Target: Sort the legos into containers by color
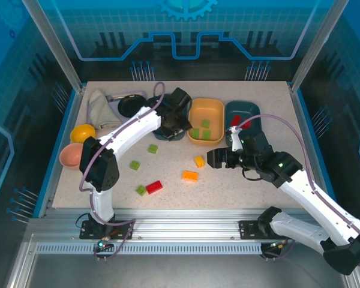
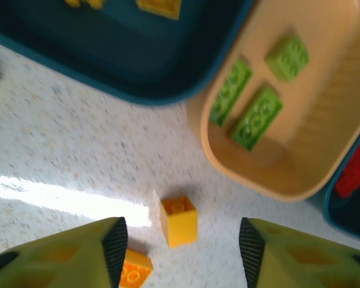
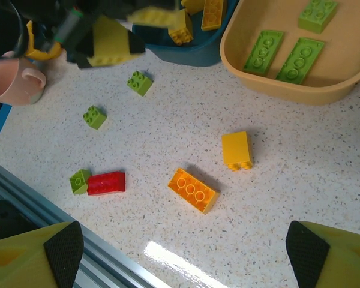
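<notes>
A speckled pale tabletop (image 1: 228, 192) is sitting between blue grid-patterned panels (image 1: 186, 30). Aluminium rails (image 1: 186, 231) are framing its near edge, and light is glaring off it.

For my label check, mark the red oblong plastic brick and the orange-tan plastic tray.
Red oblong plastic brick (image 3: 106, 183), right wrist view, top face.
Orange-tan plastic tray (image 3: 300, 90), right wrist view, near wall.

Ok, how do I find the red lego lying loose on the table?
Start at the speckled table, at its front edge, just right of the left arm. Two bricks touch there: a small green lego and, on its right, the oblong red lego. It's the only red one loose on the table; the others are green, yellow or orange.
</notes>
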Available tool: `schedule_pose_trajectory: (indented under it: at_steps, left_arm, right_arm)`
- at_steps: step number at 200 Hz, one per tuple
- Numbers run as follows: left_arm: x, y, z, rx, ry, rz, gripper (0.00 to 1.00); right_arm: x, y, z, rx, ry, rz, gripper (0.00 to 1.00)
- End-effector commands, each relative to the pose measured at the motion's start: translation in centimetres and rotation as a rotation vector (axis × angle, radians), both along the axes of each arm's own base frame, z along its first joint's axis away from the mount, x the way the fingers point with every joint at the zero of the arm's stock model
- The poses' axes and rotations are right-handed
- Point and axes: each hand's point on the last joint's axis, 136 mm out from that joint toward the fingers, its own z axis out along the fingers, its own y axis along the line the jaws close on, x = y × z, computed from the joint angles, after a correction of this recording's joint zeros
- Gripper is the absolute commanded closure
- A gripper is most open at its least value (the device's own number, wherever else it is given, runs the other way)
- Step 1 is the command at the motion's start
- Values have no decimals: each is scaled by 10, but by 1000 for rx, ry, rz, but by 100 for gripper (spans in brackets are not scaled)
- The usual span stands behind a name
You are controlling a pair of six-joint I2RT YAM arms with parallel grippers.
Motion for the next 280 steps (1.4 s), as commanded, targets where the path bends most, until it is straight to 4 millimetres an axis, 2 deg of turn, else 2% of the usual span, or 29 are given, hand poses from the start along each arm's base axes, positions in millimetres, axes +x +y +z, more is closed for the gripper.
schedule_pose_trajectory:
  at_steps: [1, 25, 58, 63, 88, 119, 147, 161, 176, 199, 225, 230, 234, 246, 267, 280]
  left_arm:
    - [-42, -49, -35, -30, 129, -121, 34]
    - [-50, -70, -56, -30, 174, -119, 28]
    - [-56, -70, -87, 18, 259, -100, 25]
    - [-57, -70, -90, 21, 267, -102, 26]
    - [-56, -71, -104, 34, 276, -104, 28]
    - [-53, -74, -121, 50, 295, -101, 35]
    - [-51, -75, -130, 63, 295, -101, 48]
    - [-52, -74, -134, 70, 305, -102, 51]
    - [-52, -72, -135, 79, 300, -102, 60]
    - [-47, -69, -120, 81, 251, -97, 78]
    - [-38, -58, -79, 85, 156, -108, 82]
    - [-37, -54, -70, 87, 142, -109, 82]
    - [-35, -49, -64, 88, 132, -105, 82]
    - [-30, -34, -46, 82, 105, -90, 82]
    - [-15, -1, -16, 68, 48, -54, 82]
    - [-2, 18, -4, 57, 24, -34, 83]
  right_arm:
    - [-6, -7, 3, 16, -15, -19, 9]
    - [-15, -15, -4, 27, 1, -42, 9]
    - [-24, -23, -3, 34, -5, -58, 9]
    - [-26, -25, -14, 18, 14, -59, 8]
    - [-27, -28, -15, 18, 13, -67, 8]
    - [-28, -27, -17, 25, 21, -64, 9]
    - [-28, -27, -18, 24, 25, -63, 9]
    - [-27, -27, -18, 25, 26, -64, 9]
    - [-26, -28, -18, 27, 28, -67, 9]
    - [-25, -25, -15, 39, 25, -57, 9]
    - [-23, -22, -10, 33, 19, -36, 9]
    - [-23, -22, -12, 27, 21, -32, 9]
    - [-21, -20, 0, 40, -1, -28, 9]
    - [-18, -17, 7, 43, -9, -15, 9]
    - [-11, -8, 15, 51, -14, 10, 9]
    - [-5, -3, 15, 47, -5, 17, 9]
